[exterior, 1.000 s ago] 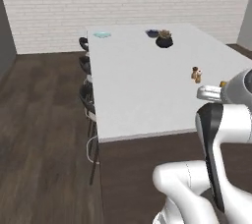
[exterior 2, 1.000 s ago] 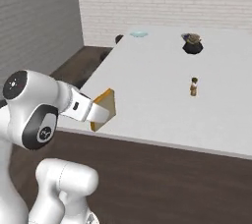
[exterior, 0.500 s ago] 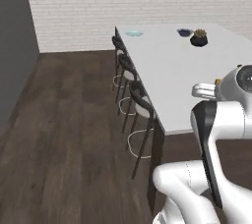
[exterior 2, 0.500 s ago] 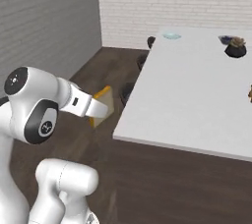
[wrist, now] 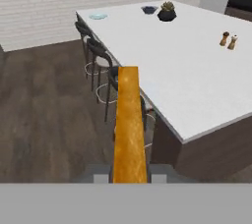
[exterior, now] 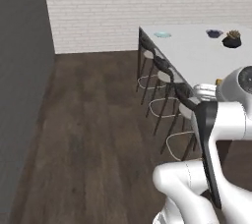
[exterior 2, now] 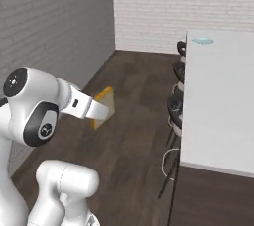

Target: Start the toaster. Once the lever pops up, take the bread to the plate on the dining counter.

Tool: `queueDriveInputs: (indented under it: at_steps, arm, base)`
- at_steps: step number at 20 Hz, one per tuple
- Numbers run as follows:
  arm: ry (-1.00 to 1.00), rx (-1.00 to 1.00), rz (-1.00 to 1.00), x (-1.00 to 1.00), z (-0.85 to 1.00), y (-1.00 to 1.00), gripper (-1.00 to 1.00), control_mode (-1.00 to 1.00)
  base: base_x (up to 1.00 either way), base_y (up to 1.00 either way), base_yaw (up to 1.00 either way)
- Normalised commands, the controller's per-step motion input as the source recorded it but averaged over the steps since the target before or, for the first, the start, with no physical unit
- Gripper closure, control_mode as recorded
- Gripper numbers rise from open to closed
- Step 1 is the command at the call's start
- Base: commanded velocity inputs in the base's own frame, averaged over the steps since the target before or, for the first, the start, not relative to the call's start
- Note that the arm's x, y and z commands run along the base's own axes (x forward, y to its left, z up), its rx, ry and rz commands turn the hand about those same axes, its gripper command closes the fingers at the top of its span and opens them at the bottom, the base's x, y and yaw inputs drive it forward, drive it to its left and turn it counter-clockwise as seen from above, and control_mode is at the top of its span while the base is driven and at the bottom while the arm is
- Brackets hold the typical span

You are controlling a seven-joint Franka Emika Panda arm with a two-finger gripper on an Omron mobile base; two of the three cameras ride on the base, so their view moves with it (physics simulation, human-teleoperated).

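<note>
The claw [exterior 2: 100,111] is pinched on the bread [exterior 2: 103,107], held edge-up over the floor, well short of the table [exterior 2: 218,96]. The plate [wrist: 98,16] sits at the table's far corner. The slice looks light, stiff and crumbly, so a gentle edge grip suits it.

Bread [wrist: 130,125] seen edge-on in hand view, lower end hidden between end effector [wrist: 129,172] fingertips. Bench [exterior 2: 218,96] cut off by right edge in right base view. Plate [exterior: 162,35] too small for detail. Small bowl [exterior: 214,33] contents unreadable. Stools [exterior: 167,78] partly tucked under bench.
</note>
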Motion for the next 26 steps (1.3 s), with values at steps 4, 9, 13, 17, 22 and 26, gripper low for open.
queueDriveInputs:
  at_steps: [4, 9, 13, 17, 22, 26]
  arm:
    - [0.0, 0.0, 0.0, 0.0, 0.0, 0.0, 1.0, 1.0]
    - [0.0, 0.0, 0.0, 0.0, 0.0, 0.0, 1.0, 1.0]
    - [0.0, 0.0, 0.0, 0.0, 0.0, 0.0, 1.0, 1.0]
    - [0.0, 0.0, 0.0, 0.0, 0.0, 0.0, 1.0, 1.0]
    - [0.0, 0.0, 0.0, 0.0, 0.0, 0.0, 1.0, 1.0]
    - [0.0, 0.0, 0.0, 0.0, 0.0, 0.0, 1.0, 1.0]
  base:
    - [1.0, 1.0, 0.0]
    - [1.0, 0.97, -0.05]
    - [1.0, 0.89, -0.06]
    - [1.0, 0.81, -0.05]
    - [1.0, 0.52, -0.2]
    - [1.0, 0.41, -0.43]
